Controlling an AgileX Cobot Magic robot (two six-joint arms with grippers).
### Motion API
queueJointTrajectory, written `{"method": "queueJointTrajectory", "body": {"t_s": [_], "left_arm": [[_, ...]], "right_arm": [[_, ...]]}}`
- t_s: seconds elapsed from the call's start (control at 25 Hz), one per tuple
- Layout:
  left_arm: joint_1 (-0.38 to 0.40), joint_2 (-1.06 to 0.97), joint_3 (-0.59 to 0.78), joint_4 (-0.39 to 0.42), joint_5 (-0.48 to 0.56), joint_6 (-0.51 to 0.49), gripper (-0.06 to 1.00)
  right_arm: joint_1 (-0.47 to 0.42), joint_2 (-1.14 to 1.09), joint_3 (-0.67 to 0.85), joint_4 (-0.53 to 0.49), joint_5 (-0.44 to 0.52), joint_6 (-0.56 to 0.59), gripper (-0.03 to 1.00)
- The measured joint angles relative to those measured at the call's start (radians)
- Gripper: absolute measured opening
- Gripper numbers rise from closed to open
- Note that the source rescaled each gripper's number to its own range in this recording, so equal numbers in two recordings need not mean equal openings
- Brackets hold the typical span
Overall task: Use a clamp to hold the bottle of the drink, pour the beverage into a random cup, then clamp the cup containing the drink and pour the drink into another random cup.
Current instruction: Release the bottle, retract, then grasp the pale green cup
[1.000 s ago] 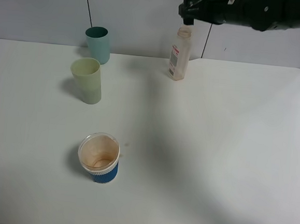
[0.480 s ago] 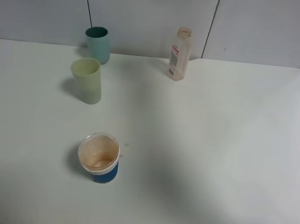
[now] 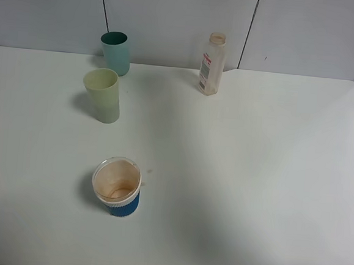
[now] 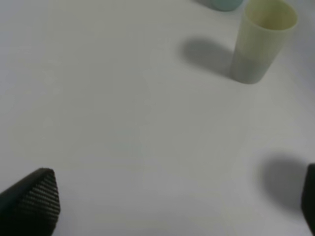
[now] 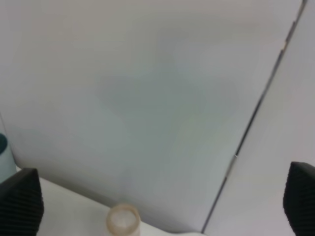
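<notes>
The table (image 3: 271,177) carries the bottle (image 3: 212,64), upright at its back edge, and the yellow-green tumbler (image 3: 102,95), darker low down, near the teal tumbler (image 3: 115,53). We judge the first pour done. Next, the left gripper (image 4: 170,201) must enclose the yellow-green tumbler. Only the wrist views show the grippers, both spread wide and holding nothing, with the right gripper (image 5: 160,199) above the bottle's mouth.

Obstacles, left side: teal tumbler (image 3: 115,53) near the back wall (image 3: 173,22); pale yellow-green tumbler (image 3: 103,94) just in front, narrow gap between; short blue-sleeved cup (image 3: 117,187) well apart, toward the front. Obstacle, back centre-right: bottle (image 3: 212,64), upright near the wall. Free passage: broad bare table (image 3: 271,177) between bottle and cups, and across the right side.
</notes>
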Motion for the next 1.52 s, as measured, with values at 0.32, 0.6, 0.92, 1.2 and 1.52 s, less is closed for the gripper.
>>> {"method": "queueJointTrajectory", "body": {"t_s": [0.32,0.6,0.92,1.2,1.52], "left_arm": [[0.0,0.0,0.0,0.0,0.0,0.0,0.98],[0.0,0.0,0.0,0.0,0.0,0.0,0.98],[0.0,0.0,0.0,0.0,0.0,0.0,0.98],[0.0,0.0,0.0,0.0,0.0,0.0,0.98],[0.0,0.0,0.0,0.0,0.0,0.0,0.98]], "right_arm": [[0.0,-0.052,0.0,-0.057,0.138,0.015,1.0],[0.0,-0.167,0.124,-0.058,0.128,0.005,1.0],[-0.008,-0.374,0.345,-0.056,0.135,-0.005,1.0],[-0.008,-0.528,0.434,-0.049,0.287,-0.004,1.0],[-0.008,-0.734,0.459,-0.032,0.592,0.058,1.0]]}}
